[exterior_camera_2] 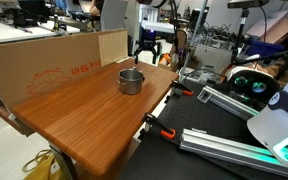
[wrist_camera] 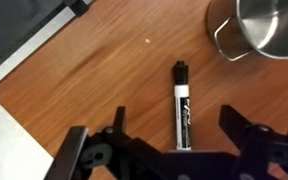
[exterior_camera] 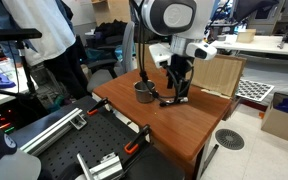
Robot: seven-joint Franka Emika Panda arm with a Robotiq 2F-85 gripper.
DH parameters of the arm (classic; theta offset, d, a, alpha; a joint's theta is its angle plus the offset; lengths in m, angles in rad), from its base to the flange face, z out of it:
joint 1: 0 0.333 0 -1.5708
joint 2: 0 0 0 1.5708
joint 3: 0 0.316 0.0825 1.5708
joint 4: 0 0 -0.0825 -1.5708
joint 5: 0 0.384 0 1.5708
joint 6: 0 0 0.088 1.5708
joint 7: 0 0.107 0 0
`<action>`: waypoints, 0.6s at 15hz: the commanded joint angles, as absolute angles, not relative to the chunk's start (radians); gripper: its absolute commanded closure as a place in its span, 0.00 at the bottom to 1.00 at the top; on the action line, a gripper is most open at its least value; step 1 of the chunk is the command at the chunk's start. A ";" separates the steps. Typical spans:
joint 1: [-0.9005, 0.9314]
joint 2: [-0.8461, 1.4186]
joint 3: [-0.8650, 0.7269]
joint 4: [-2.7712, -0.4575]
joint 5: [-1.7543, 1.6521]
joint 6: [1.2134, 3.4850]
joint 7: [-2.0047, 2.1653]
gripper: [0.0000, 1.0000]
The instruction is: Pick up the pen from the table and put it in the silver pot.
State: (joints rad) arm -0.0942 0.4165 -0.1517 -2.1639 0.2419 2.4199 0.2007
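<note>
Laboratory workspace crowded with benches, equipment and aluminium rails; the reddish-brown wooden table [exterior_camera: 174, 128] stands in the foreground in both exterior views, with a cardboard box [exterior_camera_2: 54, 65] along one long edge. The silver pot [exterior_camera_2: 131, 80] sits upright on the tabletop, toward the end of the table where the arm works and nearer the edge opposite the box than the box-side one. The gripper [exterior_camera: 180, 93] hangs low over that same end, pointing straight down. In the wrist view the pen [wrist_camera: 181, 105] lies flat on the wood, its dark cap end away from the gripper body and the pot [wrist_camera: 264, 25] off to one side of that cap end, near but not touching. A table edge and corner show across the upper left of this view, so the pen lies fairly close to that corner. The two fingers [wrist_camera: 120, 125] stand far apart, one on each side of the pen's barrel, and hold nothing; neither appears to touch the pen. Step in hand, as judged: the approach for the pick, with alignment apparently complete and the grasp not yet made. The next move calls for a short straight descent until the pads flank the barrel just above the wood, then closure across the barrel, a lift clear of the pot's rim, a short traverse over the pot's opening, and release.
</note>
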 commanded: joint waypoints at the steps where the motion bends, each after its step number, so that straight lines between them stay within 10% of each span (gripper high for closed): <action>1: -0.086 0.477 -0.154 -2.122 0.226 2.444 0.280 0.00; 9: -0.064 0.582 -0.168 -2.019 0.211 2.449 0.386 0.00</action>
